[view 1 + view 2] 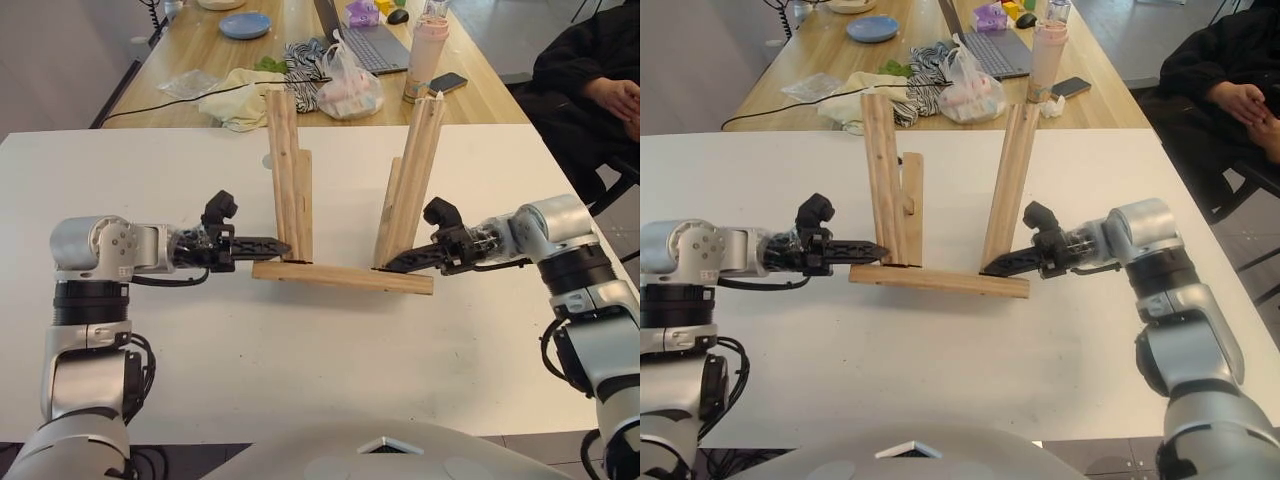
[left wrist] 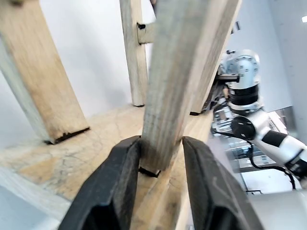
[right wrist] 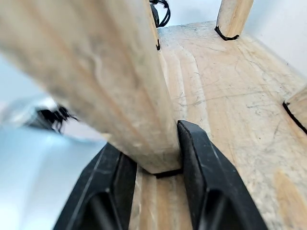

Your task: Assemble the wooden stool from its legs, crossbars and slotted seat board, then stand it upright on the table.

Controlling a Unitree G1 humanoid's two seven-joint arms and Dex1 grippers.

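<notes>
You're in the turning step right now: the slotted seat board [image 1: 340, 277] is held on edge above the white desk [image 1: 150, 180] at the centre of the left eye view, underside facing away from you. The left pair of legs [image 1: 285, 170] and the right pair of legs [image 1: 415, 170] rise from it, both pairs leaning outward toward the top of the frame. Your left end effector [image 1: 285, 243] comes in level from the left of the frame. It is clenched on the foot of a leg right where that leg meets the board, with a finger pad [image 2: 120, 177] pressed to each side of the wood. Your right end effector [image 1: 387, 267] mirrors it from the right, clamped on the base of a leg on its side, low against the board. A short crossbar [image 2: 147, 32] bridges two legs in the left wrist view. By my read the frame looks close to together, but the stool is on its side, so standing it upright is not yet done. The next move calls for carrying on the coordinated two-armed turn, then setting the stool on its legs. Watch those leaning legs, since a loose joint could slip out as you tip it.
</notes>
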